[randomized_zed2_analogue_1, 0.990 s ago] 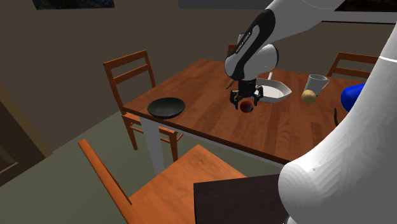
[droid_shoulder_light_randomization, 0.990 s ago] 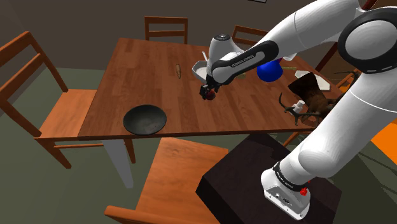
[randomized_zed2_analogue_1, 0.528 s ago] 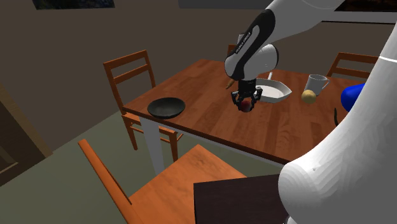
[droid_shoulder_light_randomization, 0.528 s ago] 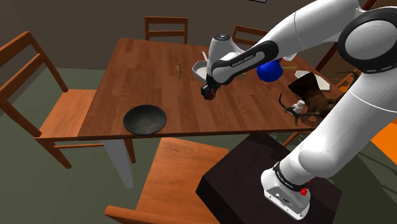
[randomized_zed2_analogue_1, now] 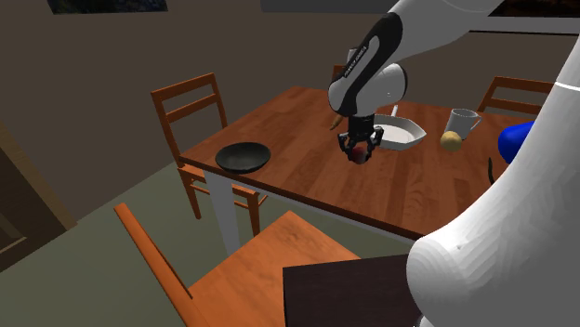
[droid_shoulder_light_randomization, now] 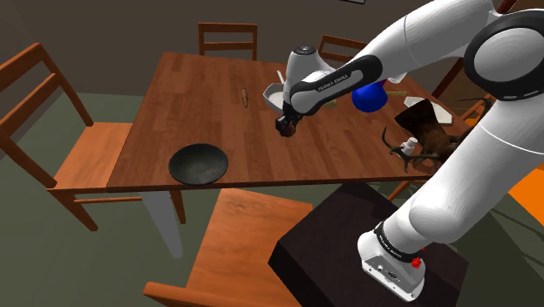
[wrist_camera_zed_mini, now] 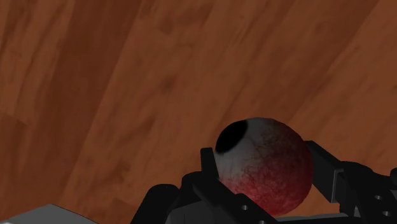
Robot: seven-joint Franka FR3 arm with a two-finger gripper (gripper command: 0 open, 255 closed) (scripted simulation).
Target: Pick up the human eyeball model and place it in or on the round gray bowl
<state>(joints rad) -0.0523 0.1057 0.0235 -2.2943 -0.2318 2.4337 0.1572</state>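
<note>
At this reading I had the gripper (randomized_zed2_analogue_1: 359,150) closed on the eyeball model (wrist_camera_zed_mini: 264,167): the two black fingers clasped the red-veined ball on opposite sides, with the dark pupil turned away from the hand. The load still rested on the wooden table (droid_shoulder_light_randomization: 200,96), just beside the white dish (randomized_zed2_analogue_1: 405,137) and well apart from the dark round bowl (droid_shoulder_light_randomization: 199,163), which sat near the table edge at the shoulder view's left. I judged the step in hand to be the grasp of the ball, with the lift still to come. Recommended procedure: hold the clasp unchanged, since a smooth ball may slip if the grip relaxes; lift to enough height to pass over the bowl's rim; traverse across the bare wood toward the bowl; stop with the ball centred over the hollow; descend close to the bottom before opening, because a round object released high may bounce or roll out.
</note>
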